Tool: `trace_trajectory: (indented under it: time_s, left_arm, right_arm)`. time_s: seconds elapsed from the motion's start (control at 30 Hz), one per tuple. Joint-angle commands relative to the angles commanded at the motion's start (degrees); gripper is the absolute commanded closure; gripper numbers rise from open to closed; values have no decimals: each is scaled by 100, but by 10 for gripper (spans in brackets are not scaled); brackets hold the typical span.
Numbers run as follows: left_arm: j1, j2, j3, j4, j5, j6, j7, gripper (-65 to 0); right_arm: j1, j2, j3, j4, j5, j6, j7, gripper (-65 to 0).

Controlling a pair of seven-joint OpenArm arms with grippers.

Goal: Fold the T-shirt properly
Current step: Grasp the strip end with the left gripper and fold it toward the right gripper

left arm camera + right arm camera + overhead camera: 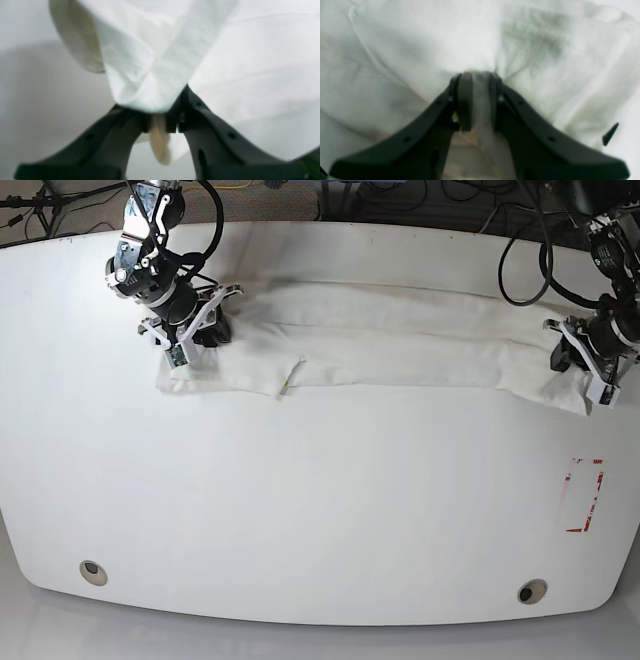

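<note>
Soft white T-shirt (400, 340), a long folded band, pinched by both hands.

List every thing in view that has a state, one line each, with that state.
T-shirt: folded into a long band across the table, held at both ends.
Left pincer: shut on the T-shirt, cloth pinched between its fingers.
Right pincer: shut on the T-shirt, a fold caught between its fingers.
Table: white, with a red marking near one edge.

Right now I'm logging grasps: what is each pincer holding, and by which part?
Both hold the T-shirt, stretched in a long band across the table. The left pincer pinches a bunched fold at one end; the right pincer pinches cloth at the other end.
</note>
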Motion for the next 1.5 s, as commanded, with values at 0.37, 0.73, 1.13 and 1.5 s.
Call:
trace_trajectory:
  time_s: [0.37,0.73,1.13,1.5]
  left_arm:
    - [149,422,1257,519,-9,0,18,-74]
    - [-9,1002,1943,510,-9,0,18,-75]
    - [-141,1486,2233,501,-9,251,18,-76]
    - [-176,1512,2242,501,-26,514,18,-236]
  right_arm:
    - [9,-9,-18,-9,0,0,0,-122]
    - [62,-18,-35,-9,-18,0,0,-122]
    - [79,-26,-35,-9,0,0,0,-122]
    - [79,-26,-44,-9,9,0,0,-122]
